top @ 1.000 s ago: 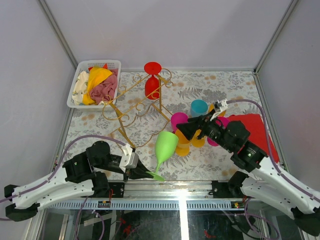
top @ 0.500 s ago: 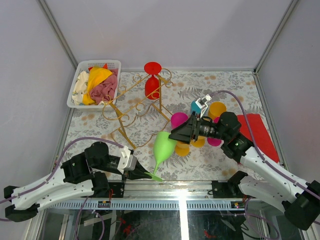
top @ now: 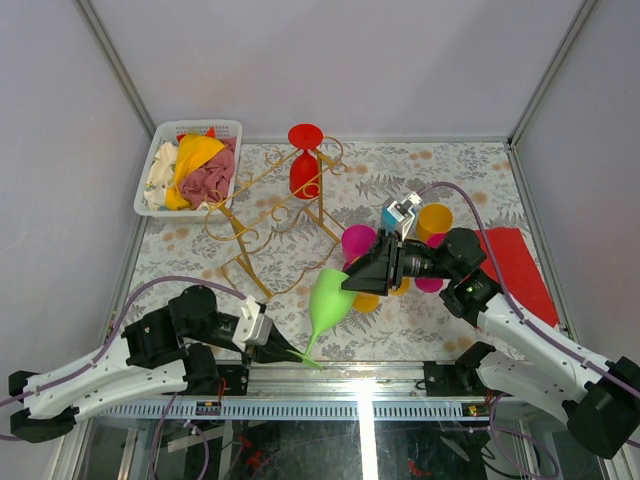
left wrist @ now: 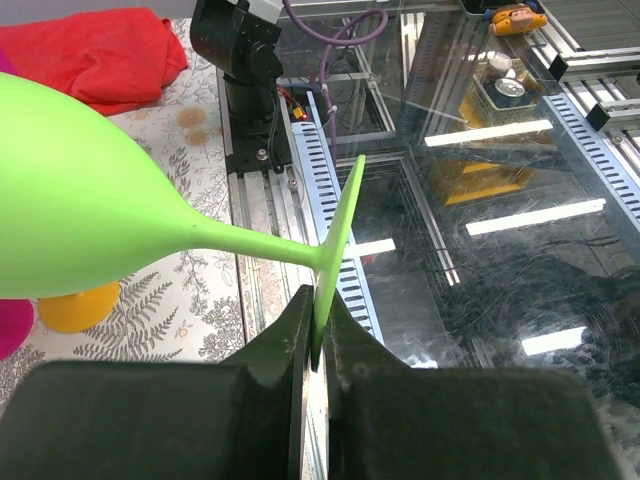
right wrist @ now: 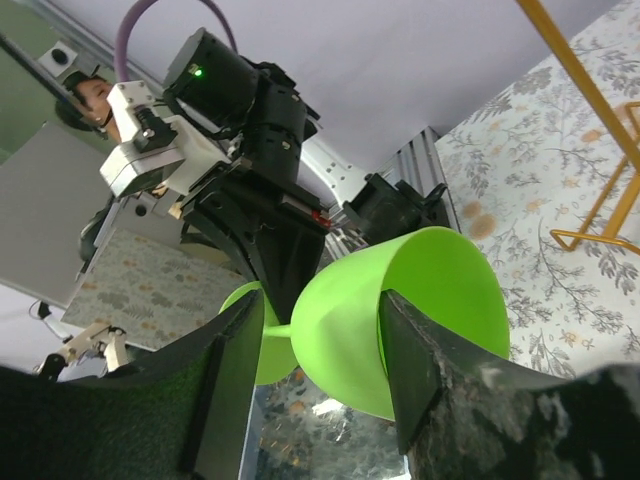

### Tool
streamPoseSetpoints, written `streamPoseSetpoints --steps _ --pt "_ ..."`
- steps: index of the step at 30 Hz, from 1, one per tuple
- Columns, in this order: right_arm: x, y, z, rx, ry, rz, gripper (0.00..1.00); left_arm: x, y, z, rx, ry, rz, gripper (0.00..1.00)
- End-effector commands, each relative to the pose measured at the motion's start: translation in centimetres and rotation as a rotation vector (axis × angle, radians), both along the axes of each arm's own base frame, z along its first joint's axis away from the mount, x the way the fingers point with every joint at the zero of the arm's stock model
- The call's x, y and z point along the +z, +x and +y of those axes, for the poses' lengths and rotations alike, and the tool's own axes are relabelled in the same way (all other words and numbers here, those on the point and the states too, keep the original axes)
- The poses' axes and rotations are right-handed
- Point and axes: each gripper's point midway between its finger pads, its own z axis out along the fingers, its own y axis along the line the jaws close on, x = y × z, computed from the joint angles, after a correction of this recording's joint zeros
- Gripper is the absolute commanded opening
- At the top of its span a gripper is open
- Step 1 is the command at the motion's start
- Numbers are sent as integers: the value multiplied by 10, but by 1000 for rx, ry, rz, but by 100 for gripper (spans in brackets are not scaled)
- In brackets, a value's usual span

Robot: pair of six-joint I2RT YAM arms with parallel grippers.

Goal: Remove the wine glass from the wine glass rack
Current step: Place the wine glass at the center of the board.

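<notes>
My left gripper (top: 277,350) is pinched nearly closed on the thin edge of the green glass's (top: 330,297) foot. In the left wrist view the two fingers (left wrist: 300,330) clamp that disc between them. The glass lies tilted, off the rack (top: 270,215) and on its near side. Its stem runs up and away from my left gripper, and its bowl points towards the rack's right end without touching the wire.

My right gripper (top: 350,276) is about half open, with one jaw on each side of the bowl's mouth. The right wrist view shows the bowl (right wrist: 400,310) sitting between the fingers (right wrist: 235,380), but I cannot tell whether the pads touch it.

A red glass (top: 304,165) hangs upside down at the rack's far end. To the right of the rack, cups crowd the table (top: 450,170) beneath my right arm:
- A pink cup (top: 357,241) and a teal cup (top: 396,213) are nearest the rack.
- A yellow cup (top: 434,218) is beyond them.
- An orange cup (top: 365,299) is just beside the green bowl.

Further right of the rack lies a red cloth (top: 510,255). A white basket (top: 197,124) of crumpled cloths (top: 200,165) sits at the rack's far left end.
</notes>
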Motion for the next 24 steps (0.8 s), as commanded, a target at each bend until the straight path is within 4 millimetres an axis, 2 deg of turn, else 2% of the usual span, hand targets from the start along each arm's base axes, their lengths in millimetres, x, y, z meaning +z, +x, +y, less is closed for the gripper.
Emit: streamPoseSetpoints --steps 1,6,10,14,19,21,24 --pt "22 -24 -6 125 72 -77 53 17 2 -3 9 -73 -33 0" --pt "13 -27 -5 169 44 -65 41 32 -4 2 -26 -132 -78 0" --pt "16 -33 -6 212 62 -68 32 33 -2 3 -17 -133 -103 0" --pt "16 -36 -7 218 61 -78 34 29 2 2 3 -112 -104 0" --pt "16 -45 -9 262 63 -99 44 34 3 1 5 -134 -111 0" --pt "15 -46 -9 272 61 -104 44 39 0 2 -3 -158 -111 0" --pt "14 -49 -9 291 58 -108 35 42 -3 5 -12 -181 -119 0"
